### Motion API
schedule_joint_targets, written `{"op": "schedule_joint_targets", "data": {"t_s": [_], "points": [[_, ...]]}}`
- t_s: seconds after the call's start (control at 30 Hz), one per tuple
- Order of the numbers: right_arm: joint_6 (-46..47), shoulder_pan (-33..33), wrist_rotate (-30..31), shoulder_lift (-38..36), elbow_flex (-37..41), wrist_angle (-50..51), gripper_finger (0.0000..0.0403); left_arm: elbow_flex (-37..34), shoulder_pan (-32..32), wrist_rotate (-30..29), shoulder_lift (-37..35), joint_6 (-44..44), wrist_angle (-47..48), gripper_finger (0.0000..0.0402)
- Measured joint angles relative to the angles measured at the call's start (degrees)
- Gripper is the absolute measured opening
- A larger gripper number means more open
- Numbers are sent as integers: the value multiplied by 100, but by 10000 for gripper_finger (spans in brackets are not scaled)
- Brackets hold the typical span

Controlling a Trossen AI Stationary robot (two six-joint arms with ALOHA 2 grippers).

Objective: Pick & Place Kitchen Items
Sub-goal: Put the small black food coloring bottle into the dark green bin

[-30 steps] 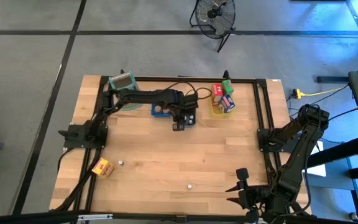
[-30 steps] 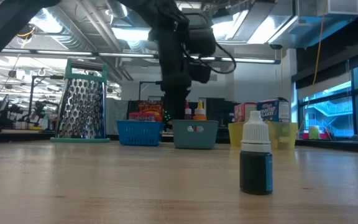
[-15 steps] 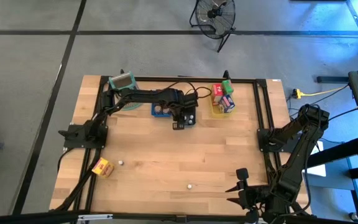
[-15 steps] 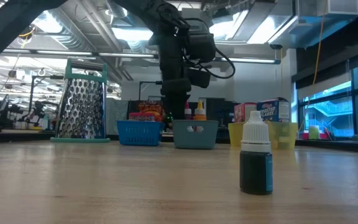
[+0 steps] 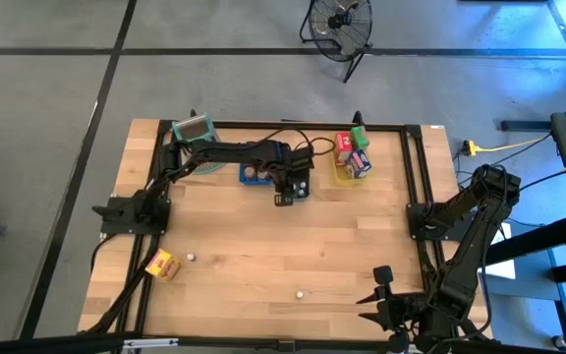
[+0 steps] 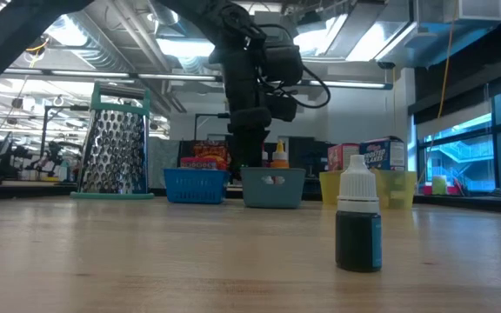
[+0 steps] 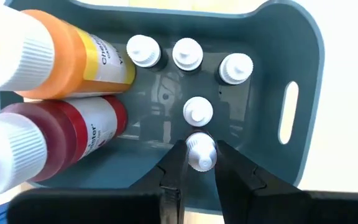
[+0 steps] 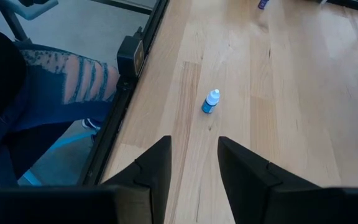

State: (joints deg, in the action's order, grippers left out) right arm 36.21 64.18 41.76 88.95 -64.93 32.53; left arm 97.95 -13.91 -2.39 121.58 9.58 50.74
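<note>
Left gripper: my left gripper (image 7: 200, 163) hangs over the grey tray (image 7: 303, 56) at the far side of the table, and its fingers are clenched on a small white-capped bottle (image 7: 201, 151)
Change: against the pictures from 1 second ago, I see the left arm came a little lower and closer to the tray; the bottle is now just inside the tray's walls
Meaning for the task: I judge this is the placing step, nearly done; what is left is to release the bottle and lift away
Tray contents: 4 more small bottles (image 7: 198, 109) stand upright there, beside an orange bottle (image 7: 73, 59) and a red bottle (image 7: 67, 134) standing upright
Right gripper: my right gripper (image 8: 194, 163) waits at the near right corner, fingers apart and holding nothing
Left on the table: a blue bottle (image 8: 211, 101), a yellow-orange carton (image 5: 160, 264) and a tiny bottle (image 5: 301, 293) are not yet placed
Risk: the held bottle can tip onto its neighbour when I let go
</note>
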Motion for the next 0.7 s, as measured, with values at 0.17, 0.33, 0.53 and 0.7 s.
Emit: {"op": "schedule_joint_targets", "data": {"t_s": [0.17,0.33,0.53,0.7], "points": [[0,0,-17,0,0,0,133,0,-6,22,99,0,48,54],[4,0,-57,0,0,0,133,13,-10,-13,162,30,5,55],[46,-2,-59,0,0,13,133,13,-9,7,162,20,-2,56],[46,-1,-58,0,0,15,133,12,-9,15,162,20,-7,74]]}}
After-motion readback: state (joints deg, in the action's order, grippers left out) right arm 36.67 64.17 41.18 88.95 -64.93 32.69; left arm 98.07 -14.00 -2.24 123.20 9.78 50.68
